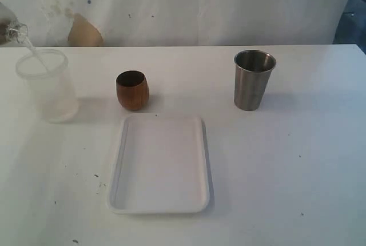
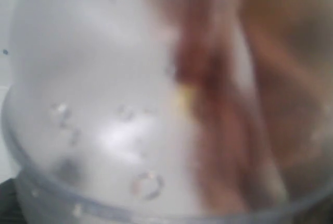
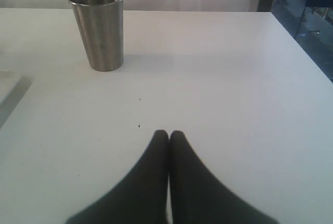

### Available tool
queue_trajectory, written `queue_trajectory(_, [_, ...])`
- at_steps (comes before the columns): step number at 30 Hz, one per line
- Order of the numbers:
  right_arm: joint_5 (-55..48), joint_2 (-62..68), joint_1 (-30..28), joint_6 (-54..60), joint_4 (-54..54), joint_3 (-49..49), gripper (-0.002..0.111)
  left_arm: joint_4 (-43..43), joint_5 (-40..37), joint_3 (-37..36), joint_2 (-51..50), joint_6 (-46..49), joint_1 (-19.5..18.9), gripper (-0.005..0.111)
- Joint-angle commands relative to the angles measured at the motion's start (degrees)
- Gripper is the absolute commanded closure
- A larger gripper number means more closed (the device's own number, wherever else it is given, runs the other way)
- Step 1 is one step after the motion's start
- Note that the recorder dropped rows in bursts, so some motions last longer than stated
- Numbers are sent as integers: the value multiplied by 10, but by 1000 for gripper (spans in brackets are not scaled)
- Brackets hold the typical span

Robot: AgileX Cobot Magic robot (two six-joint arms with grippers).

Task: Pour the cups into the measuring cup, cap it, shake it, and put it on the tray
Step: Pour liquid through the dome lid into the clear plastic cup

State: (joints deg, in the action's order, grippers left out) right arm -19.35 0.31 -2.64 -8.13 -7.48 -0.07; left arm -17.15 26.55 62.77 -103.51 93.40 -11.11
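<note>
A clear container with a domed, short-necked top (image 1: 17, 30) hangs tilted at the far left edge, mostly cut off; it looks like a bottle. It fills the left wrist view, blurred and dotted with droplets, so my left gripper holds it, fingers hidden. A thin clear line (image 1: 33, 51) runs from its neck down into a frosted cup (image 1: 48, 86). The brown wooden cup (image 1: 132, 90) and the steel tumbler (image 1: 254, 80) stand upright behind the white tray (image 1: 117, 171), which holds nothing. My right gripper (image 3: 169, 133) is shut and empty, low over the table, well short of the tumbler (image 3: 99, 28).
The frosted cup stands on the table at the left, under the tilted container. A corner of the tray (image 3: 8, 94) shows in the right wrist view. The table's far edge meets a stained white wall with a brown patch (image 1: 86, 31).
</note>
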Motion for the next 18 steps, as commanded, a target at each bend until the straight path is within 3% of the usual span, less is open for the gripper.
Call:
queue_trajectory(1, [1, -3, 3, -1, 1, 1, 108, 4, 23, 7, 16, 19, -2, 107])
queue_trajectory(18, [1, -3, 3, -1, 1, 1, 108, 4, 24, 7, 16, 28, -2, 107])
